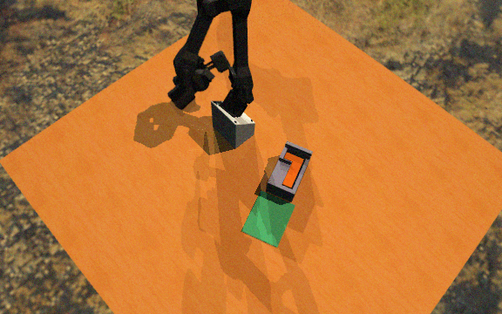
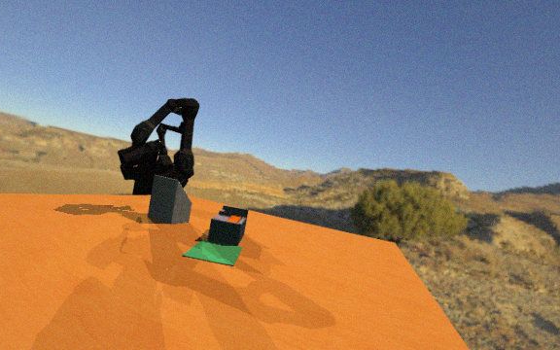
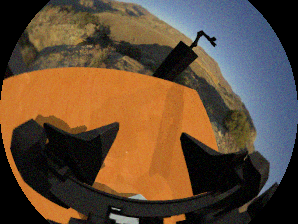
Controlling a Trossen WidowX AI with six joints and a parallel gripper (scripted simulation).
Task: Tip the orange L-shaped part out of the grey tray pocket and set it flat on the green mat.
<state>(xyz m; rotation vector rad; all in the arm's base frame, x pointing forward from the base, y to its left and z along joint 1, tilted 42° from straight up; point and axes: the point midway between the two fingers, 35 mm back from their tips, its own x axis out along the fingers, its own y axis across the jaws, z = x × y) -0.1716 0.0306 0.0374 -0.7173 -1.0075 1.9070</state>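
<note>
The orange L-shaped part (image 1: 294, 168) (image 2: 234, 219) lies flush in its pocket in the grey tray (image 1: 277, 176) (image 2: 227, 232) right of the table's middle. The green mat (image 1: 268, 220) (image 2: 213, 253) lies flat against the tray's near end. My gripper (image 1: 180, 99) (image 3: 151, 131) is open and empty. It hangs low over the table at the back left, far from the tray, on the folded arm. In the wrist view both fingers stand wide apart over bare orange table; the tray and mat do not show there.
A separate grey block (image 1: 232, 124) (image 2: 168, 200) stands between the gripper and the tray. The orange table (image 1: 386, 196) ends in open desert ground on all sides. A dark post (image 3: 176, 62) shows beyond the table edge in the wrist view.
</note>
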